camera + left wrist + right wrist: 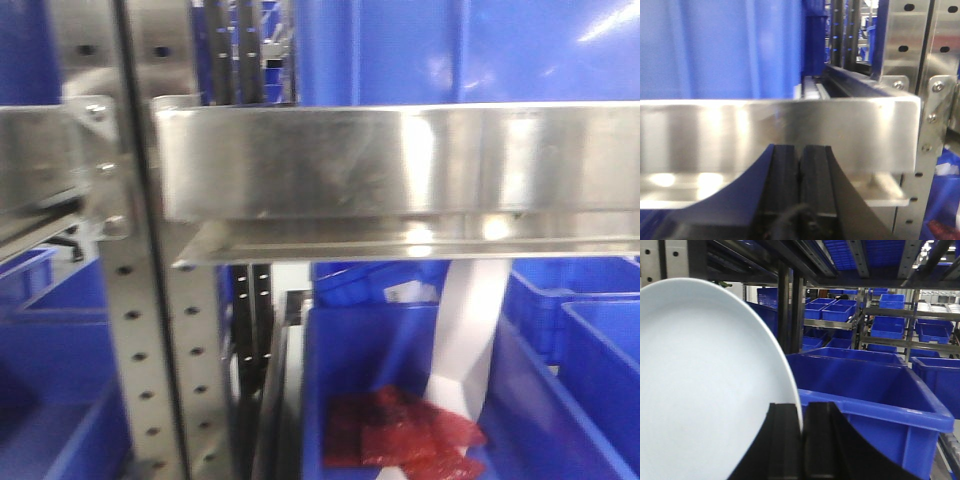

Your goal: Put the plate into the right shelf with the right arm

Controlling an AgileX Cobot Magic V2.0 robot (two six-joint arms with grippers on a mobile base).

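The white plate (705, 385) fills the left half of the right wrist view, standing on edge. My right gripper (801, 407) is shut on the plate's rim, one black finger on each side. Behind it are dark uprights of the right shelf (790, 305) and a large blue bin (865, 385). In the left wrist view my left gripper (800, 147) is shut on nothing, its pads pressed together just in front of a shiny steel ledge (715, 130). The front view shows the same kind of steel ledge (400, 160) close up. Neither gripper nor the plate appears there.
A perforated steel upright (140, 340) stands left of centre. Below the ledge a blue bin (350, 380) holds red packets (400, 435) and a white strip (465, 340). More blue bins (892, 325) on racks fill the background. A bolted bracket (935, 115) sits at the ledge's right end.
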